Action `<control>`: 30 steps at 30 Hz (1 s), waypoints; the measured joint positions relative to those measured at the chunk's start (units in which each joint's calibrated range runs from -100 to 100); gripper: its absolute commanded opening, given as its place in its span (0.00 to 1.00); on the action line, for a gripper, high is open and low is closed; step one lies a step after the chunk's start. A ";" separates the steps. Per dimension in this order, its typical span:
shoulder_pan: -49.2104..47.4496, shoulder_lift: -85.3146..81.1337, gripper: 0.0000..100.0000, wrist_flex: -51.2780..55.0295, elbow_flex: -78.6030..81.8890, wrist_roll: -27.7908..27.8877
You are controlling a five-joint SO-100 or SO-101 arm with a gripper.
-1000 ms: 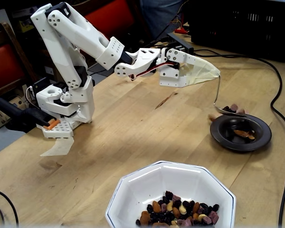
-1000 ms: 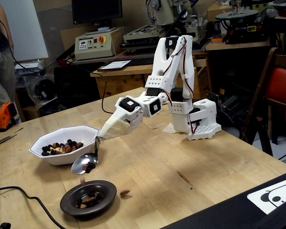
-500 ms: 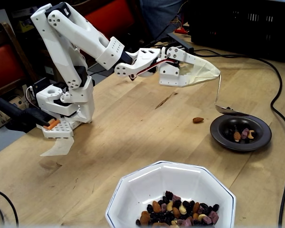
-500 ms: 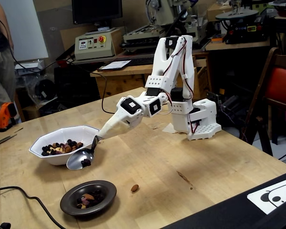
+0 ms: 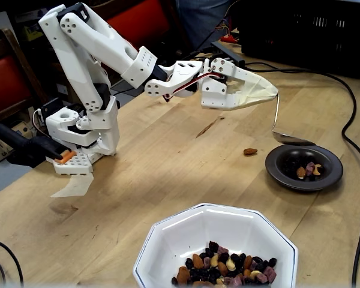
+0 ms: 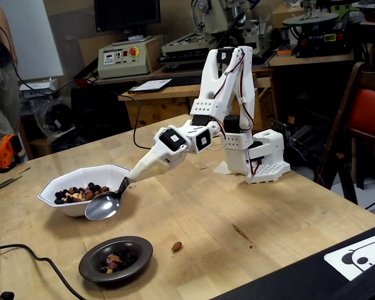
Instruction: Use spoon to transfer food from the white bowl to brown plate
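The spoon (image 5: 283,133) is seen as shiny silver metal w/ a thin curved handle and an oval bowl; in a fixed view (image 6: 102,205) the bowl is turned toward the camera and appears empty. The handle top is pinched betw. the fingers of the end effector (image 5: 270,92), which are pressed together on it, w/ a cream-coloured cover wrapped around the fingers. The spoon is held in the air, handle hanging down, bowl just above the far-left rim of the brown plate (image 5: 303,167) in one fixed view; in the other, it is shown raised betw. the white bowl (image 6: 81,189) and the plate (image 6: 115,258), touching neither. The brown plate is small, round, dark and glossy, w/ a sunken centre; a few pieces are held in it: dark raisins, a tan nut, a pinkish bit. The white bowl (image 5: 219,246) is large and octagonal w/ a thin dark-blue rim line; the food (image 5: 225,271) is piled at its lower side, a mix of dark raisins, brown and tan nuts and pinkish-purple fruit bits, w/ much of the bowl's floor left bare. One brown nut (image 5: 249,151) is seen lying loose on the wooden surface (image 5: 168,162), just beside the plate but apart from it. A black cable (image 5: 351,126) is run along the surface past the plate.
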 measured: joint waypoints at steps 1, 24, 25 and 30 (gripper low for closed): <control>0.00 0.00 0.03 0.00 0.00 0.00; 0.00 -0.09 0.03 0.00 0.00 -6.35; 0.00 -0.60 0.03 0.00 0.00 -7.72; 0.88 -6.53 0.03 0.00 0.00 -12.26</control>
